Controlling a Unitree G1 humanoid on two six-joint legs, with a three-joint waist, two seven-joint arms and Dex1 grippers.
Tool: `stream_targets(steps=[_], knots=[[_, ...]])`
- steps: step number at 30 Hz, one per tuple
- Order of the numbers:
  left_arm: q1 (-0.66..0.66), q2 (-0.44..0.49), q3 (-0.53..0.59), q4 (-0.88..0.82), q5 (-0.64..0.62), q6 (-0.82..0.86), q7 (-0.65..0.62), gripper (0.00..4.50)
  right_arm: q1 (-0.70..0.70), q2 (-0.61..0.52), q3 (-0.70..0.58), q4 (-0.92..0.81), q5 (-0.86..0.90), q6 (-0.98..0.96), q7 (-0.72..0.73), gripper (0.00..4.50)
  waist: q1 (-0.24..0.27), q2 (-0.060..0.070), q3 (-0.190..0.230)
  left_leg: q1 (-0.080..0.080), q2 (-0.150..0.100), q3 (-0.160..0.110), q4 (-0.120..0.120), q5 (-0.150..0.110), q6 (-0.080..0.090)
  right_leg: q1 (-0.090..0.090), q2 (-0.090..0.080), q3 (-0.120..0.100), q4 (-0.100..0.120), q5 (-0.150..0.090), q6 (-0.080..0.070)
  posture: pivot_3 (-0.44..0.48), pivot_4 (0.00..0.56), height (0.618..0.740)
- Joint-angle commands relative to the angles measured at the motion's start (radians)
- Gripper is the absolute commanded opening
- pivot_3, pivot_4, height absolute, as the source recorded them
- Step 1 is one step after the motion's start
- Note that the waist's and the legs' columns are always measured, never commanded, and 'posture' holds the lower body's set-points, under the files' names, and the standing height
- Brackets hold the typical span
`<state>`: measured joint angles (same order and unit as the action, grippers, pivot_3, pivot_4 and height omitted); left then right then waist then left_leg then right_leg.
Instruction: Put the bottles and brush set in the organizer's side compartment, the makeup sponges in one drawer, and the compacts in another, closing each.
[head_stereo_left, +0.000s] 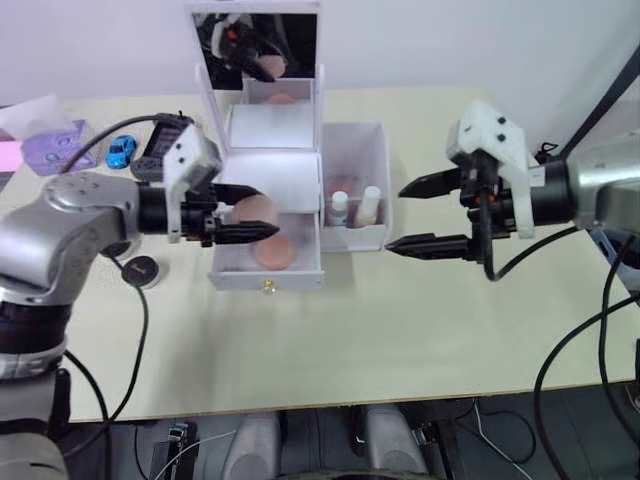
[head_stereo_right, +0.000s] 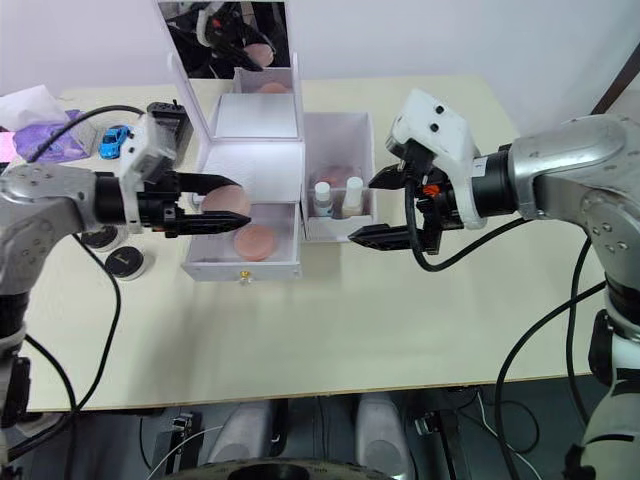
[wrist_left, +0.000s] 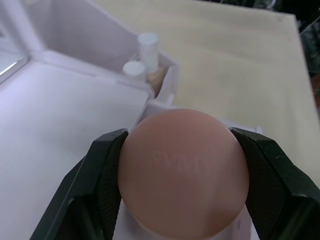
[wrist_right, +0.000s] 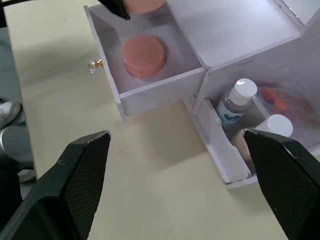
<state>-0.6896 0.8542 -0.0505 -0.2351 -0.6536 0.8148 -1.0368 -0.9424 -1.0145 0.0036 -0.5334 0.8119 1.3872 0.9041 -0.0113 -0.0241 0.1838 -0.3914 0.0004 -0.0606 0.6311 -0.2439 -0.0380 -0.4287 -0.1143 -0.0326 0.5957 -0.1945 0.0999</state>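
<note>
One pink sponge (wrist_right: 144, 55) is already lying flat in the pulled-out drawer (head_stereo_left: 266, 274) of the organizer (head_stereo_left: 272, 185), and the second sponge (wrist_left: 184, 174) is pinched between the left gripper (head_stereo_left: 253, 213) fingers, hanging right over that same drawer. From the wrist camera the puff bulges out round between the two black fingers, so it's clearly soft and squishy. I'd guess it weighs next to nothing and won't slip much, since the foam gives and the fingers bite into its edges. Holding it across the rim like that looks fine; nothing fragile here, it should just drop and land flat or maybe lean on the first one.

Right gripper (head_stereo_left: 432, 213) is spread wide with nothing in it, hovering above the table just beside the side compartment (head_stereo_left: 357, 190). Both bottles (wrist_right: 236, 102) stand upright in there, white caps up, with something pinkish behind them in a clear wrapper, probably the brush set, hard to tell.

Two black compacts sit on the table beside the left arm, not yet put away. Those will be hard and slick, so grip across the edge.
</note>
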Motion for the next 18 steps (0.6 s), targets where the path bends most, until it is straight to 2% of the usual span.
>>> stream_targets(steps=[1, 13, 18], knots=[[-0.041, -0.018, -0.024, 0.005, 0.029, -0.021, -0.013, 2.69, -0.004, -0.017, -0.062, -0.032, 0.03, 0.023, -0.031, 4.5, 0.0, 0.0, 0.0, 0.0, 0.0, 0.0, 0.0, 0.0, 0.0, 0.0, 0.0, 0.0, 0.0, 0.0, 0.0, 0.0, 0.15, 0.74], [-0.068, -0.071, -0.144, 0.055, 0.153, -0.083, -0.066, 2.69, 0.017, -0.033, -0.122, -0.067, 0.085, 0.079, -0.105, 4.5, 0.0, 0.0, 0.0, 0.0, 0.0, 0.0, 0.0, 0.0, 0.0, 0.0, 0.0, 0.0, 0.0, 0.0, 0.0, 0.0, 0.15, 0.74], [-0.072, -0.101, -0.162, 0.07, 0.183, -0.095, -0.07, 2.69, 0.024, -0.038, -0.136, -0.073, 0.102, 0.087, -0.128, 4.5, 0.0, 0.0, 0.0, 0.0, 0.0, 0.0, 0.0, 0.0, 0.0, 0.0, 0.0, 0.0, 0.0, 0.0, 0.0, 0.0, 0.15, 0.74]])
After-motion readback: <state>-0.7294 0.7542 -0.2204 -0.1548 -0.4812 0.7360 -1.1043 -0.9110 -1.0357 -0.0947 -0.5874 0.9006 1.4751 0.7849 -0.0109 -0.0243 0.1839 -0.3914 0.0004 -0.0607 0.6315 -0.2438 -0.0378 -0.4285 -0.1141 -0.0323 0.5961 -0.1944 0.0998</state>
